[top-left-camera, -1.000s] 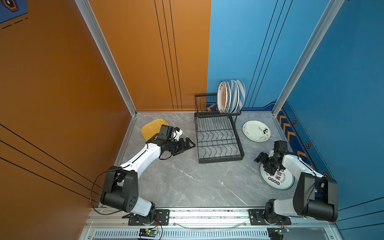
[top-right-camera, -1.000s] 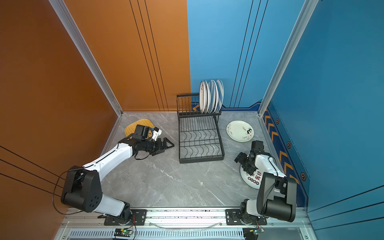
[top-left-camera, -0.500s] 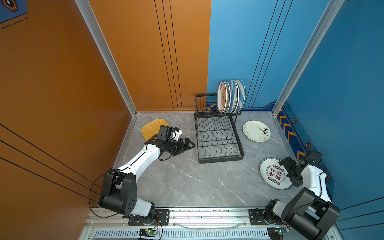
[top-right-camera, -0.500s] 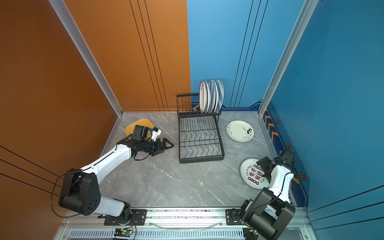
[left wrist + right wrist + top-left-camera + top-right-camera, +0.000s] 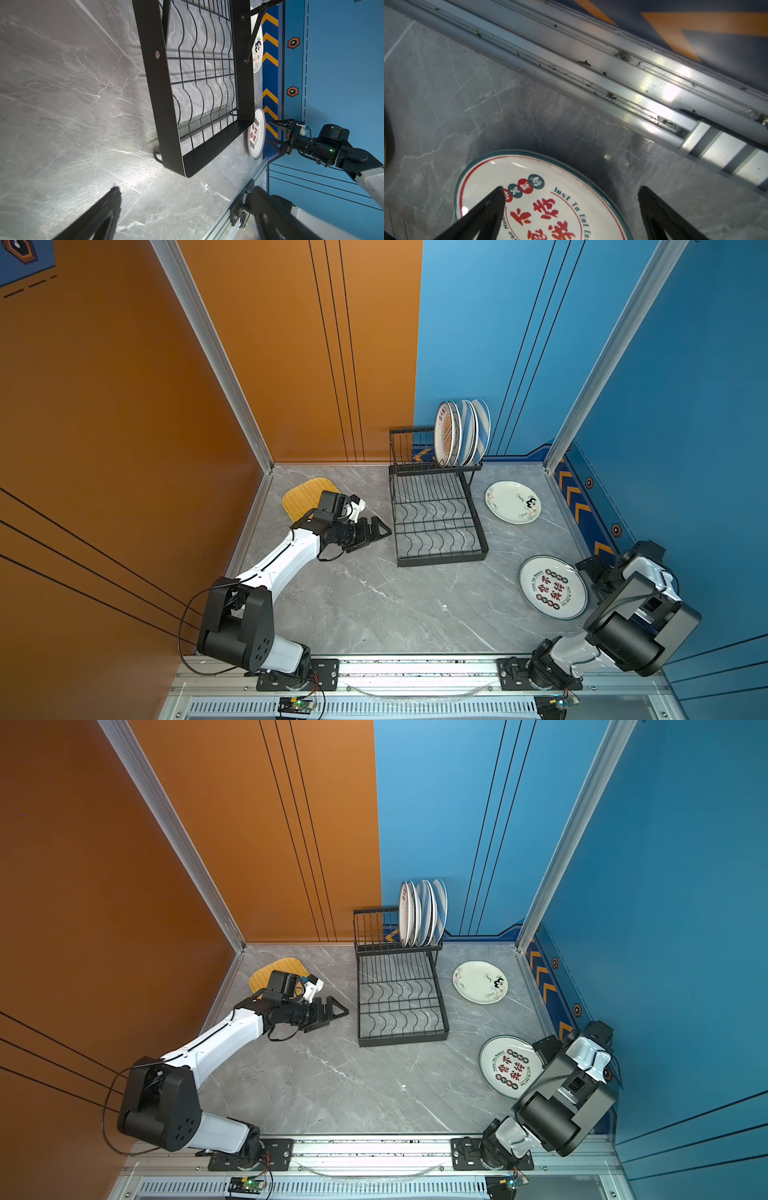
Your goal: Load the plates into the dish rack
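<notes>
The black wire dish rack [image 5: 437, 526] [image 5: 400, 1006] stands at the back middle of the table. Several plates [image 5: 459, 433] stand upright on its upper shelf, and its lower base [image 5: 203, 83] is empty. A yellow woven plate [image 5: 300, 497] lies behind my left arm. My left gripper [image 5: 376, 537] [image 5: 187, 193] hangs open and empty just left of the rack. A white plate with red characters [image 5: 552, 587] [image 5: 542, 207] lies flat at the right. My right gripper [image 5: 588, 578] [image 5: 571, 191] is open astride its wall-side rim, one finger over its face, the other outside.
Another white plate with a small printed design [image 5: 513, 502] [image 5: 478, 982] lies flat to the right of the rack. The aluminium rail [image 5: 612, 72] at the foot of the blue wall runs close behind the right gripper. The orange wall is to the left.
My right arm has swung from over the red-character plate out to its wall-side edge, and its jaws have spread wider. The left arm has barely moved.
</notes>
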